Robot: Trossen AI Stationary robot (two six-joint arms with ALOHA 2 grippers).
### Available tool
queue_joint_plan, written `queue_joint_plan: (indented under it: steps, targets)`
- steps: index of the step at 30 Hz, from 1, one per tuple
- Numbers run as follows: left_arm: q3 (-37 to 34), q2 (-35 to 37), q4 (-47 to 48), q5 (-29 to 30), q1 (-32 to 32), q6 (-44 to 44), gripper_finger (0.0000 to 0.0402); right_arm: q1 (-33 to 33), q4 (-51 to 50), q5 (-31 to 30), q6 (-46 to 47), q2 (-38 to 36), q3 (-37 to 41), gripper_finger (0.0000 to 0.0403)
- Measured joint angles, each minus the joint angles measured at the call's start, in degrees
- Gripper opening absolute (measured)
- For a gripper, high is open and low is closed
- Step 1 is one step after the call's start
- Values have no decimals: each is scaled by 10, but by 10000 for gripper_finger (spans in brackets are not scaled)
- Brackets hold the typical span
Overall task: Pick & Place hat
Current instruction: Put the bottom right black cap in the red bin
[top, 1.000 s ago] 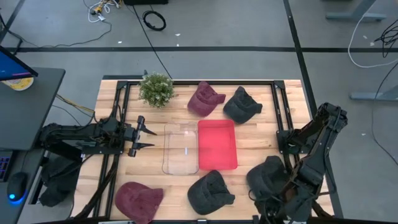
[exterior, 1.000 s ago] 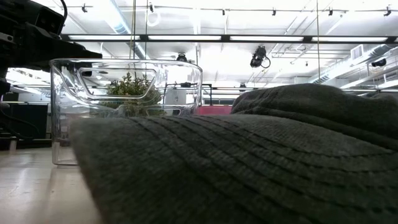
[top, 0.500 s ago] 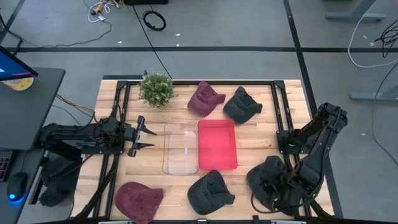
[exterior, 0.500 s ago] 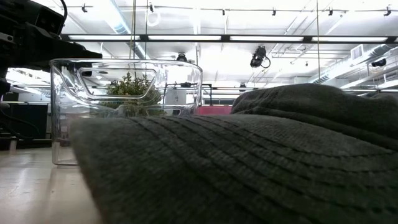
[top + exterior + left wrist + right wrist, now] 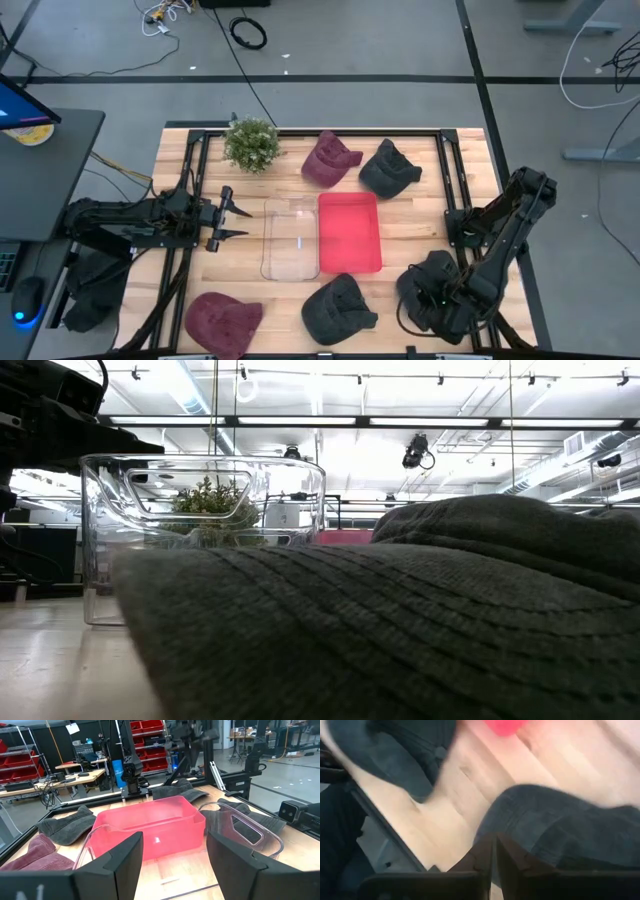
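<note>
Both arms are built of black links and bulky rounded joints, matte and unmarked from above. The left arm (image 5: 130, 222) ends in a pincer (image 5: 236, 222) with two thin, pointed black fingers. In its wrist view those fingers (image 5: 120, 865) show as broad, flat, dark slabs with angled edges. The right arm (image 5: 510, 225) has an open, frame-like upper link and dark cables looping near its wrist. Its pincer's (image 5: 494, 855) fingers are narrow, dark and tapered.

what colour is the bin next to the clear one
Red, or pinkish red: the bin beside the clear bin. The high view shows it best.
</note>
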State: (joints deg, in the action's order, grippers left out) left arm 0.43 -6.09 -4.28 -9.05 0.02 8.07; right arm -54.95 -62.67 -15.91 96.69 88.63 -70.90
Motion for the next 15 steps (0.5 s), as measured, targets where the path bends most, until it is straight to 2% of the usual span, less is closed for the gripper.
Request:
queue_joint_plan:
  steps: [6, 9, 15]
  targets:
    - [0, 0, -1, 0, 0, 0, 222, 2, 109, 51, 4, 0, 84, 27]
    - [0, 0, -1, 0, 0, 0, 222, 6, 134, 79, -7, 0, 108, 27]
    - [0, 0, -1, 0, 0, 0, 222, 7, 145, 84, -36, 0, 121, 27]
